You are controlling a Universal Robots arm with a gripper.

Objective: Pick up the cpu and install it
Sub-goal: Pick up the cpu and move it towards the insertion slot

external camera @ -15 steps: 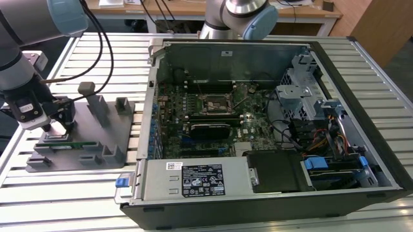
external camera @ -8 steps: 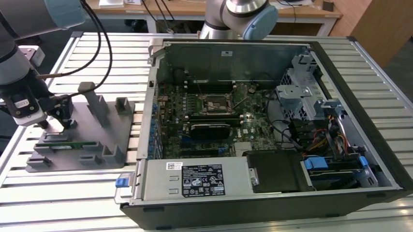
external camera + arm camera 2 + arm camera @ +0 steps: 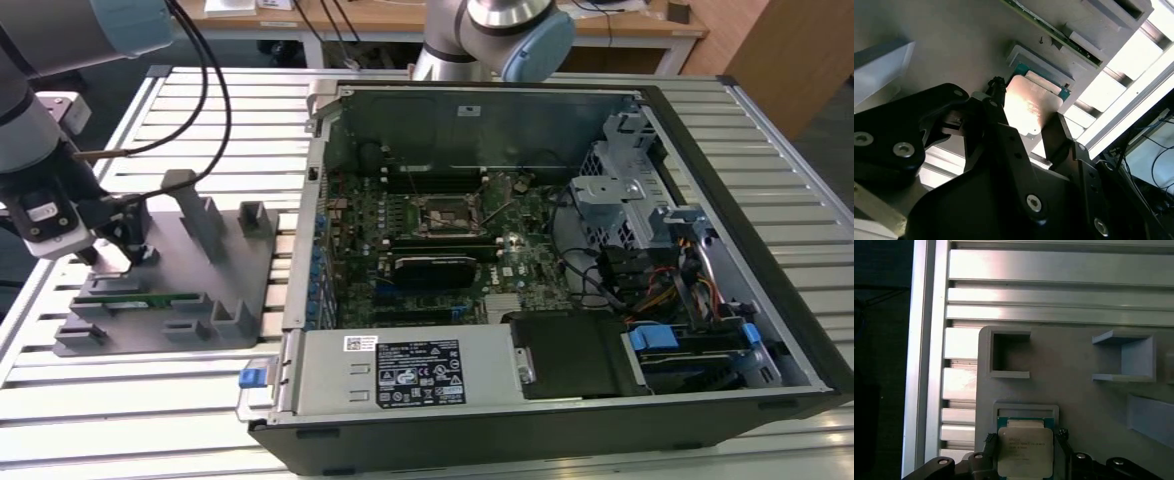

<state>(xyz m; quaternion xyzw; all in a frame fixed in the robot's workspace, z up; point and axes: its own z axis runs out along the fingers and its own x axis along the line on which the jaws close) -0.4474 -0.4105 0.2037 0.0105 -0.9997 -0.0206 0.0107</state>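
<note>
Cpu (image 3: 1024, 452) sits in its nest on the grey holder (image 3: 1079, 400), with the fingers (image 3: 991, 444) part open around two opposite edges. A straight, level lift without tilting seems wisest. Farther off on the counter (image 3: 160, 400) stands the open computer case (image 3: 467, 110).

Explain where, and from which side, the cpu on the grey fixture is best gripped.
Probably by two opposite thin edges, from straight above: the cpu lies flat, metal top up, in a shallow frame on the grey fixture, so only its edges offer purchase. The gripper hangs over it.
</note>
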